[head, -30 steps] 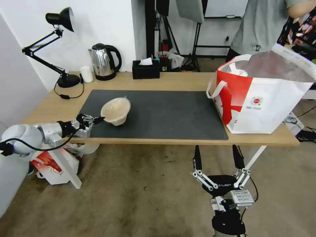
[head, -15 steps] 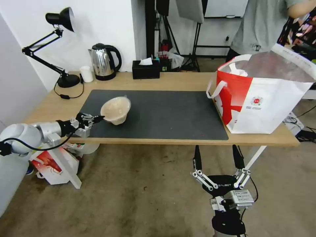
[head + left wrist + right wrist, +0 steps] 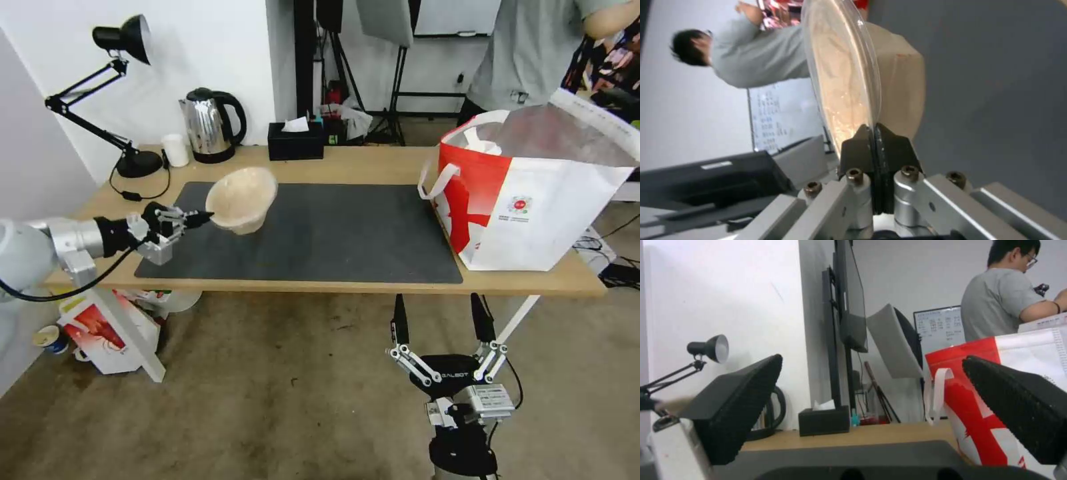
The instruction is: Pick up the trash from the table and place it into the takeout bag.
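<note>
Above the mat's left end, the left gripper (image 3: 200,217) pinches the tan lidded bowl (image 3: 241,198) by its rim. Carry it level to the takeout bag (image 3: 533,193); thin grip may slip. Right gripper (image 3: 440,320) hangs open below the table (image 3: 360,163).

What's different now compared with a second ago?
The left gripper, shut on the rim of the tan lidded bowl, has lifted it off the dark mat and kept it about upright. The right gripper hangs open below the table edge as before; the takeout bag has not moved.
</note>
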Motion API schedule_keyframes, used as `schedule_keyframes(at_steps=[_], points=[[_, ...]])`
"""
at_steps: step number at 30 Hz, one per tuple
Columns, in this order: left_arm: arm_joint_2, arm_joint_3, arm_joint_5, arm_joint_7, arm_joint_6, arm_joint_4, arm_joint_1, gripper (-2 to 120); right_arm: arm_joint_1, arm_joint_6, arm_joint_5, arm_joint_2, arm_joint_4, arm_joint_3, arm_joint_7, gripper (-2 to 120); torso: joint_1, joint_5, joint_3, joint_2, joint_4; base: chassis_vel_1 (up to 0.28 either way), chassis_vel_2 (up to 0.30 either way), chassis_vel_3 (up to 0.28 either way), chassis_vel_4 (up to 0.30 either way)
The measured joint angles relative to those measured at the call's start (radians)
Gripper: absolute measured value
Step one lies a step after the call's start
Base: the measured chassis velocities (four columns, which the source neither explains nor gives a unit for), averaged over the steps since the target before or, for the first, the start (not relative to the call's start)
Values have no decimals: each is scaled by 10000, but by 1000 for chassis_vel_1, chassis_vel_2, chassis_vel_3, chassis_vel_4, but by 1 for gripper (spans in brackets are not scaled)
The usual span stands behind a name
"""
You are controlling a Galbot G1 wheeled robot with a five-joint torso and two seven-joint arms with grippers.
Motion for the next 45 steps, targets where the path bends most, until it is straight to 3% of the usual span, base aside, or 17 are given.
schedule_keyframes(at_steps=[10,13,14,17,18,22,23,25,27,30,41,45], points=[[883,1432,-1690,-92,166,-137,-2291,0,1,0,0,-2,0,1,0,100,0,2,0,0,-3,0,0,0,0],[1203,2861,-2403,-342,211,22,-3886,0,1,0,0,0,0,0,0,100,-1,3,0,0,0,0,0,0,0],[1203,2861,-2403,-342,211,22,-3886,0,1,0,0,0,0,0,0,100,-1,3,0,0,0,0,0,0,0],[1245,5012,-3120,-373,203,469,-6142,0,0,0,0,0,0,-2,0,100,0,2,0,0,-1,0,0,0,0],[1245,5012,-3120,-373,203,469,-6142,0,0,0,0,0,0,-2,0,100,0,2,0,0,-1,0,0,0,0],[587,7575,-3654,-349,189,1357,-8694,0,0,0,0,0,0,-1,0,100,1,-1,1,-1,0,0,0,0,0],[587,7575,-3654,-349,189,1357,-8694,0,0,0,0,0,0,-1,0,100,1,-1,1,-1,0,0,0,0,0],[159,8490,-3703,-331,188,1766,-9655,0,0,0,0,-1,0,1,-1,100,0,0,2,-1,-2,0,0,0,0],[25,8680,-3706,-329,193,1853,-9897,0,0,0,0,0,0,-1,-1,100,2,1,2,-1,-5,0,0,0,0],[-688,9710,-3871,-315,303,2290,-11094,0,0,0,0,0,0,0,-1,100,0,2,1,-1,0,0,0,0,0],[-2224,11131,-3950,-209,317,3448,-12501,0,0,0,0,0,0,0,-1,100,0,3,1,-1,1,0,0,0,0],[-3149,11546,-3915,-130,316,4060,-12913,0,0,0,0,0,1,0,-1,100,1,4,0,-1,-2,0,0,0,0]])
